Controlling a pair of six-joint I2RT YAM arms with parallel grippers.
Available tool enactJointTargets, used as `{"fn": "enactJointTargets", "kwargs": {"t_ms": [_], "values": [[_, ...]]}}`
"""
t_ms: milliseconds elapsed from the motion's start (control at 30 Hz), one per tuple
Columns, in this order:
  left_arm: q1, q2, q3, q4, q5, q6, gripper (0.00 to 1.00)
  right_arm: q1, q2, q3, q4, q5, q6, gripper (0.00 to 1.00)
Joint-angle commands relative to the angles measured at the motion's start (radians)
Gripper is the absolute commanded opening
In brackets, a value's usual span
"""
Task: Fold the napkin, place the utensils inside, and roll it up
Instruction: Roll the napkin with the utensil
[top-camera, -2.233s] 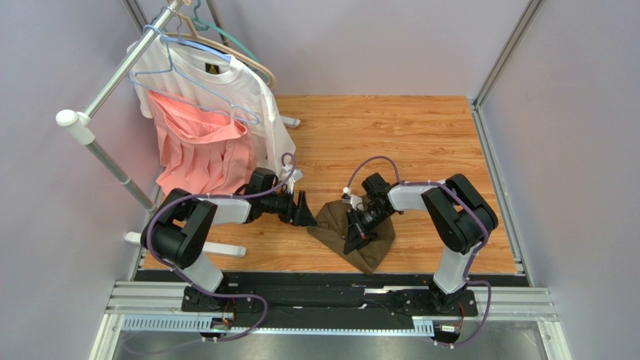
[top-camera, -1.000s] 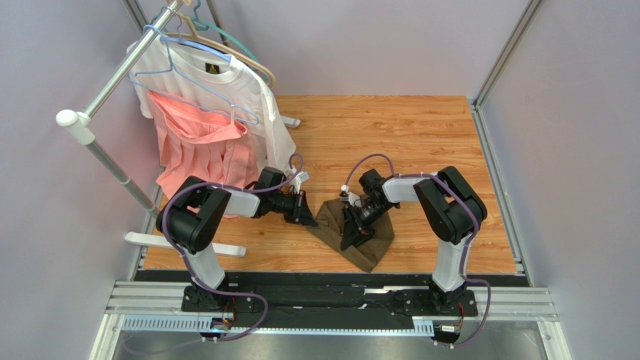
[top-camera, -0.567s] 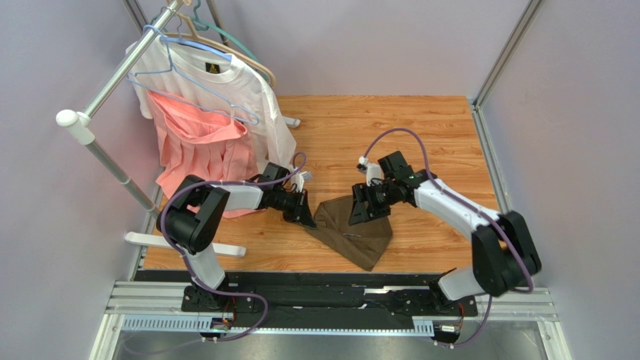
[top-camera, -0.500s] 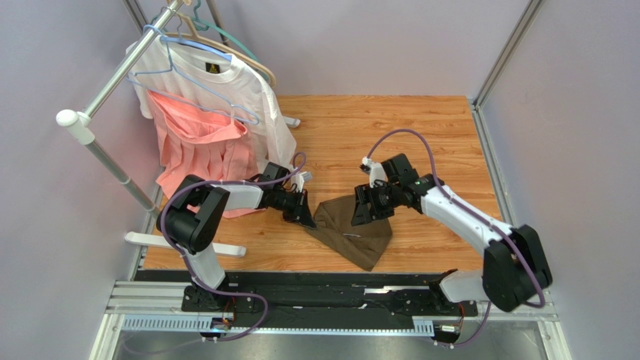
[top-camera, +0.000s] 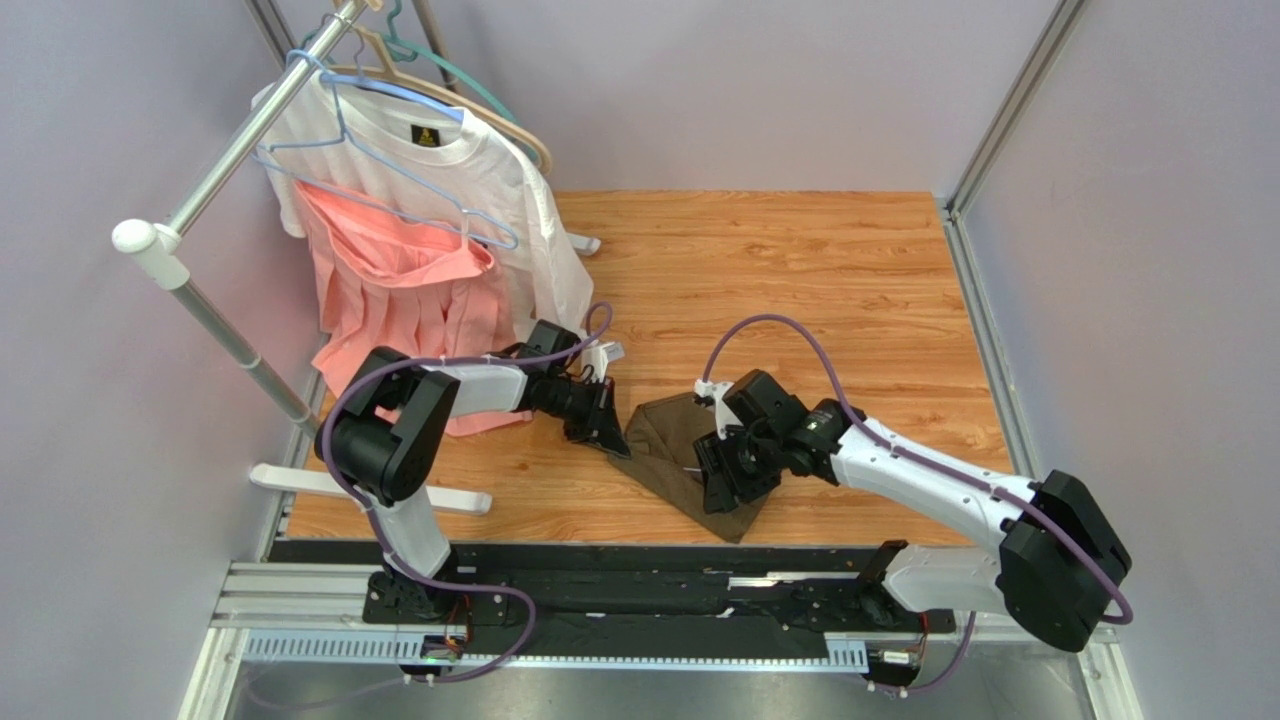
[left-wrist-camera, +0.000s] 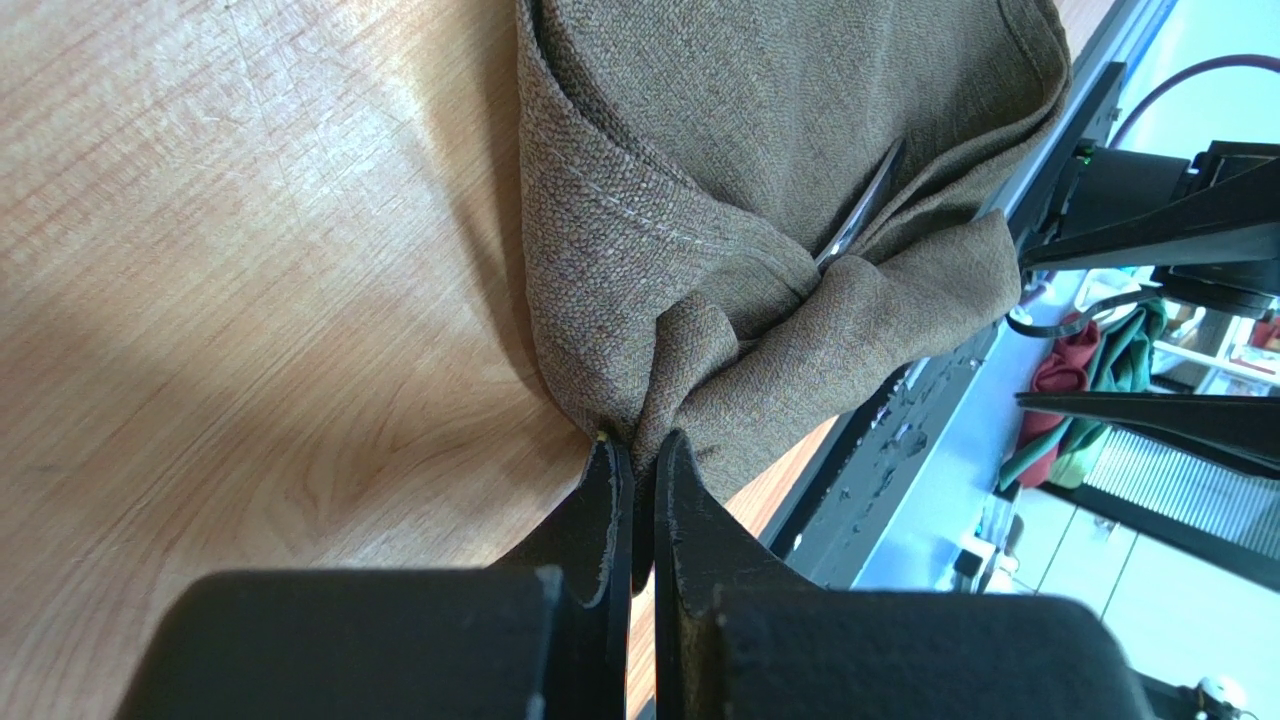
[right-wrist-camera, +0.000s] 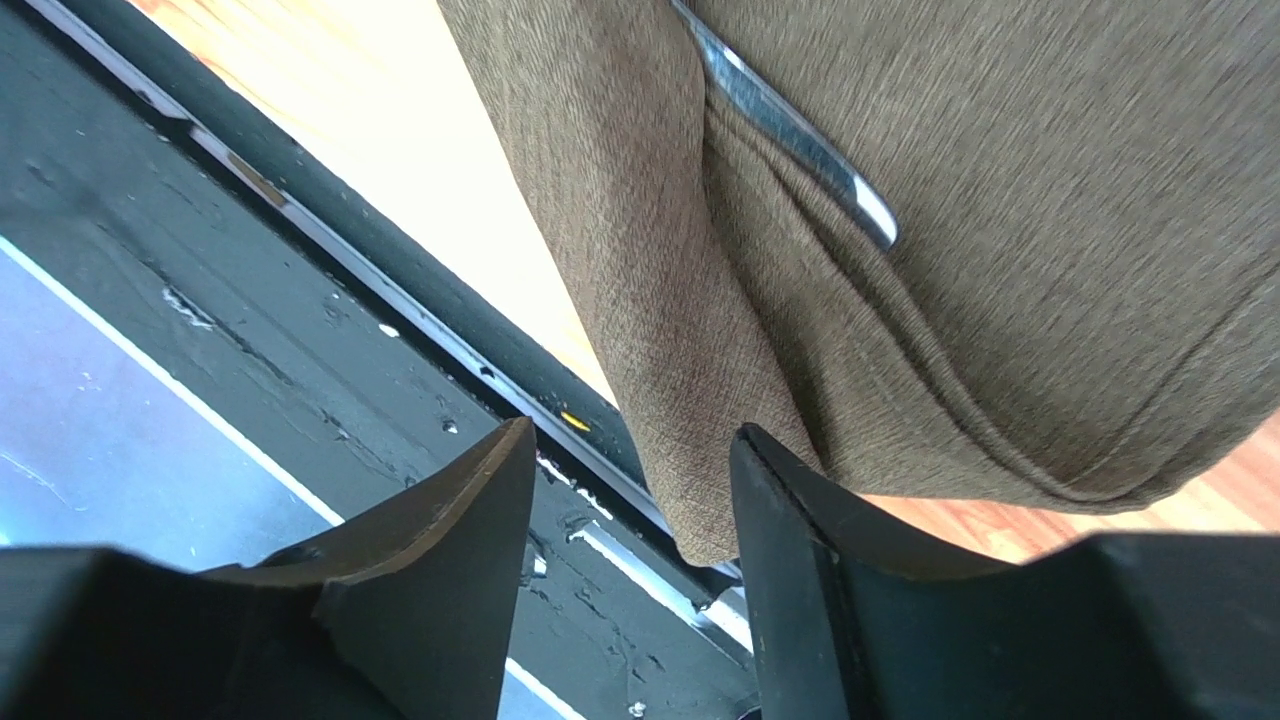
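The olive-brown napkin (top-camera: 672, 446) lies folded in a bundle on the wooden table. My left gripper (top-camera: 613, 437) is shut on its left corner; in the left wrist view the cloth (left-wrist-camera: 751, 180) bunches into the closed fingertips (left-wrist-camera: 609, 473). A silver utensil handle (right-wrist-camera: 789, 132) pokes out of a fold, and it shows as a sliver (left-wrist-camera: 860, 218) in the left wrist view. Which utensil it is I cannot tell; the rest is hidden in the cloth. My right gripper (top-camera: 718, 477) hovers open over the napkin's near corner (right-wrist-camera: 706, 495), which lies between its spread fingers.
A clothes rack (top-camera: 226, 150) with a white T-shirt (top-camera: 466, 165) and a pink garment (top-camera: 398, 293) stands at the left, close behind my left arm. The black base rail (top-camera: 646, 578) runs along the table's near edge, just below the napkin. Walls enclose the sides.
My right gripper let go of the napkin, opened, rose a little, and is now over the napkin's near corner. The left gripper closed on its corner.
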Motion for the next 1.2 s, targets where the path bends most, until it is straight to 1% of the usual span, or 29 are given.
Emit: {"fn": "enactJointTargets", "kwargs": {"t_ms": [0,200,367,433,500,533,600,633,667,700,733,833,867,1000,1067,1167], "values": [[0.008,0.011,0.01,-0.05,-0.068,0.036,0.0,0.035,0.01,-0.024,0.022,0.046,0.057,0.53],[0.01,0.009,0.013,-0.05,-0.071,0.038,0.0,0.07,0.021,-0.059,0.029,0.072,0.088,0.52],[0.01,0.002,0.012,-0.05,-0.069,0.038,0.0,0.092,0.038,-0.067,0.032,0.135,0.098,0.55],[0.01,-0.002,0.012,-0.05,-0.071,0.039,0.0,0.095,0.048,-0.07,0.044,0.135,0.1,0.54],[0.01,-0.005,0.01,-0.05,-0.074,0.039,0.0,0.103,0.067,-0.071,0.053,0.127,0.106,0.48],[0.01,-0.003,0.01,-0.05,-0.074,0.039,0.0,0.101,0.073,-0.073,0.052,0.123,0.108,0.39],[0.01,-0.003,0.007,-0.048,-0.072,0.039,0.0,0.103,0.096,-0.071,0.049,0.101,0.112,0.29],[0.01,-0.003,0.007,-0.048,-0.072,0.039,0.0,0.103,0.101,-0.071,0.047,0.095,0.117,0.15],[0.01,-0.005,0.007,-0.05,-0.071,0.041,0.0,0.103,0.099,-0.07,0.045,0.078,0.124,0.08],[0.01,-0.005,0.007,-0.05,-0.075,0.041,0.0,0.1,0.091,-0.061,0.041,0.068,0.137,0.03],[0.01,-0.005,0.009,-0.05,-0.075,0.042,0.0,0.1,0.087,-0.055,0.036,0.054,0.143,0.0],[0.01,-0.005,0.01,-0.051,-0.078,0.044,0.0,0.063,0.067,-0.045,0.045,-0.018,0.178,0.0],[0.01,-0.003,0.012,-0.053,-0.078,0.045,0.0,0.046,0.062,-0.05,0.055,-0.073,0.189,0.0],[0.01,-0.005,0.012,-0.056,-0.083,0.049,0.0,-0.075,0.056,-0.11,0.147,-0.228,0.23,0.0],[0.01,-0.002,0.01,-0.056,-0.086,0.05,0.0,-0.113,0.071,-0.148,0.18,-0.258,0.237,0.0],[0.01,0.006,0.012,-0.056,-0.089,0.053,0.0,-0.15,0.102,-0.167,0.179,-0.235,0.215,0.0]]}}
